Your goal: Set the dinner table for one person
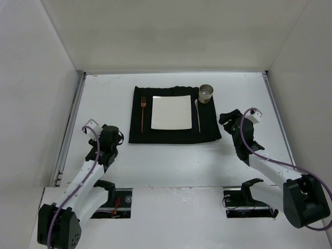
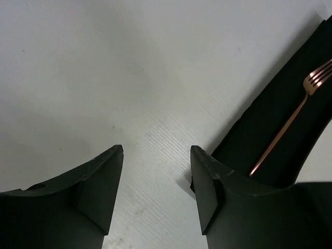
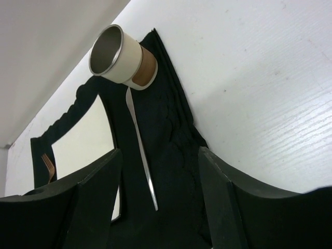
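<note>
The dinner table point(image 1: 166, 161) is a big white top. A black ribbed mat point(image 1: 174, 136) lies on it with a square white plate point(image 1: 171, 112) in the middle. A copper fork point(image 1: 142, 111) lies left of the plate and a silver knife point(image 1: 197, 116) right of it. A metal-lined cup point(image 1: 206, 93) stands at the mat's far right corner. My left gripper point(image 2: 156, 155) is open over bare table beside the mat's left edge point(image 2: 280, 98), the fork point(image 2: 290, 122) off to its right. My right gripper point(image 3: 161, 161) is open and empty just off the mat's right edge, facing the knife and cup point(image 3: 122, 54).
Thin metal rails point(image 1: 72, 119) run along the table's left and right edges, with white walls on three sides. Both arm bases point(image 1: 249, 199) sit at the near edge. The plate point(image 3: 85, 135) and fork tines point(image 3: 47, 165) show behind my right gripper's left finger.
</note>
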`<action>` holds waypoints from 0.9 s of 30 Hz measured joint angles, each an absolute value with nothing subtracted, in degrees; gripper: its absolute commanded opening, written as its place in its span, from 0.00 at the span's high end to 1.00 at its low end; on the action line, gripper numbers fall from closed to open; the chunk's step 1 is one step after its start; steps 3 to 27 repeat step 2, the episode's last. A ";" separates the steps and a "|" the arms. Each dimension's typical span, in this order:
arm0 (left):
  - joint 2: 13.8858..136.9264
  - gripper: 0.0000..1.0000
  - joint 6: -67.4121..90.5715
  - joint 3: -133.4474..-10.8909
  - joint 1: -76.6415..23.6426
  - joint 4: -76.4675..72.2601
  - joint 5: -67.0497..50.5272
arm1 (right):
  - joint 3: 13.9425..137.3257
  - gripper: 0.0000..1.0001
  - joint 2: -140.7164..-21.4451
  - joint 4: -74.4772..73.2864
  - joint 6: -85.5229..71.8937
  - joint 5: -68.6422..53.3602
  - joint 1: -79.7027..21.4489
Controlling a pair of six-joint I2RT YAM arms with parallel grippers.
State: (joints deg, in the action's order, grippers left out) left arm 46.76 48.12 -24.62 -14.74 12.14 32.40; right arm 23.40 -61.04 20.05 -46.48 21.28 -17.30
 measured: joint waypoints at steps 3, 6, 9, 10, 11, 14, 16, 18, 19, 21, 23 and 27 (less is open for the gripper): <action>47.53 0.44 47.88 -24.23 -15.75 11.51 32.34 | 23.40 0.34 -61.65 20.05 -46.48 21.32 -17.30; 47.53 0.44 47.88 -24.23 -15.75 11.51 32.34 | 23.40 0.34 -61.65 20.05 -46.48 21.32 -17.30; 47.53 0.44 47.88 -24.23 -15.75 11.51 32.34 | 23.40 0.34 -61.65 20.05 -46.48 21.32 -17.30; 47.53 0.44 47.88 -24.23 -15.75 11.51 32.34 | 23.40 0.34 -61.65 20.05 -46.48 21.32 -17.30; 47.53 0.44 47.88 -24.23 -15.75 11.51 32.34 | 23.40 0.34 -61.65 20.05 -46.48 21.32 -17.30; 47.53 0.44 47.88 -24.23 -15.75 11.51 32.34 | 23.40 0.34 -61.65 20.05 -46.48 21.32 -17.30; 47.53 0.44 47.88 -24.23 -15.75 11.51 32.34 | 23.40 0.34 -61.65 20.05 -46.48 21.32 -17.30; 47.53 0.44 47.88 -24.23 -15.75 11.51 32.34 | 23.40 0.34 -61.65 20.05 -46.48 21.32 -17.30; 47.53 0.44 47.88 -24.23 -15.75 11.51 32.34 | 23.40 0.34 -61.65 20.05 -46.48 21.32 -17.30; 47.53 0.44 47.88 -24.23 -15.75 11.51 32.34 | 23.40 0.34 -61.65 20.05 -46.48 21.32 -17.30; 47.53 0.44 47.88 -24.23 -15.75 11.51 32.34 | 23.40 0.34 -61.65 20.05 -46.48 21.32 -17.30; 47.53 0.44 47.88 -24.23 -15.75 11.51 32.34 | 23.40 0.34 -61.65 20.05 -46.48 21.32 -17.30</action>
